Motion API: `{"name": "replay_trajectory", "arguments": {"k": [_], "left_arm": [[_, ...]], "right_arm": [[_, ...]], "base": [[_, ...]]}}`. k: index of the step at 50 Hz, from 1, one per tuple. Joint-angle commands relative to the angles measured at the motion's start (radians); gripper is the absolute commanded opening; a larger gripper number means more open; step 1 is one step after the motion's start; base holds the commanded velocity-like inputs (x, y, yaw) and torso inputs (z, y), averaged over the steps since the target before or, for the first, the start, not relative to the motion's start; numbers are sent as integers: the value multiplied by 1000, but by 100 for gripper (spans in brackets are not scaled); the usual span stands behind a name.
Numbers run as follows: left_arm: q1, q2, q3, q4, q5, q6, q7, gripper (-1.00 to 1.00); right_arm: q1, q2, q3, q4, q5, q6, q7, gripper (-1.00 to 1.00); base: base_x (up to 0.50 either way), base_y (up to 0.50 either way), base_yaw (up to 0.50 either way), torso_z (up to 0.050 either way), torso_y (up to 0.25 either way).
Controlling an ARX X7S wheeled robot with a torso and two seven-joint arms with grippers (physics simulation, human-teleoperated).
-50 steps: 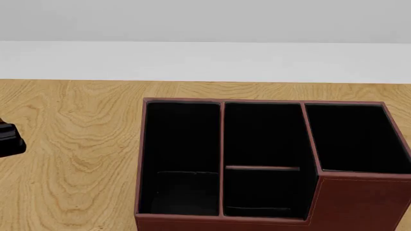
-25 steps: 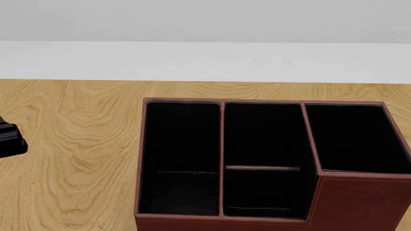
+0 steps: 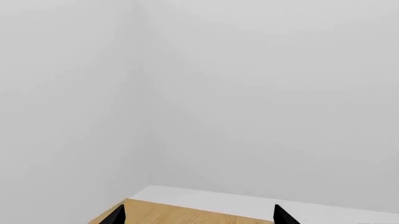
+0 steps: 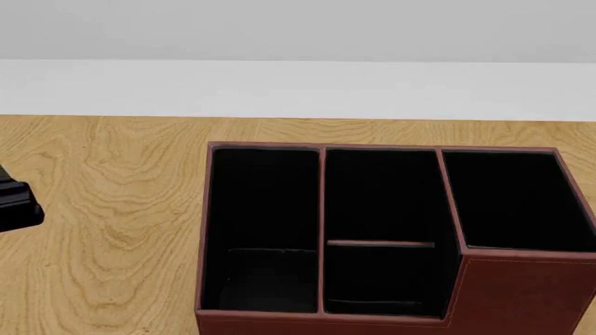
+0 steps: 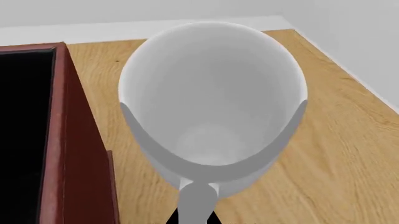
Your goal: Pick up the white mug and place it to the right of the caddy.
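Left jaws slightly shifted, spread wide; right jaws clenched on empty white mug [image 5: 212,93] beside empty caddy [image 5: 81,177]

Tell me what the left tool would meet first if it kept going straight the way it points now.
Nothing close, by the look of it. In the left wrist view the left tool points past the table edge toward a bare grey wall, so the way looks free up to that wall. How far off it stands is unclear.

The caddy [image 4: 391,237] ran off the head view's lower and right edges, the mug [image 5: 212,107] hid nearly all of the right gripper, and only two tips of the left gripper [image 3: 196,215] showed at the frame's edge.
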Motion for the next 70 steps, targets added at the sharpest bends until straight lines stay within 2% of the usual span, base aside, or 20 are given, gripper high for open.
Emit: {"name": "replay_trajectory", "arguments": {"k": [1, 33, 52, 70], "left_arm": [[-2, 2, 7, -3, 0, 0, -1, 100], [5, -2, 14, -6, -3, 4, -8, 100], [2, -4, 22, 16, -6, -13, -13, 100], [5, 0, 31, -5, -5, 3, -15, 100]], "right_arm": [[1, -17, -1, 21, -46, -20, -37, -100], [-10, -110, -21, 204, -97, -111, -117, -100], [-73, -77, 2, 155, -64, -113, -97, -100], [-67, -120, -13, 246, -94, -147, -139, -100]], "base": [[0, 0, 0, 0, 0], [0, 0, 0, 0, 1], [0, 0, 0, 0, 1], [0, 0, 0, 0, 1]]}}
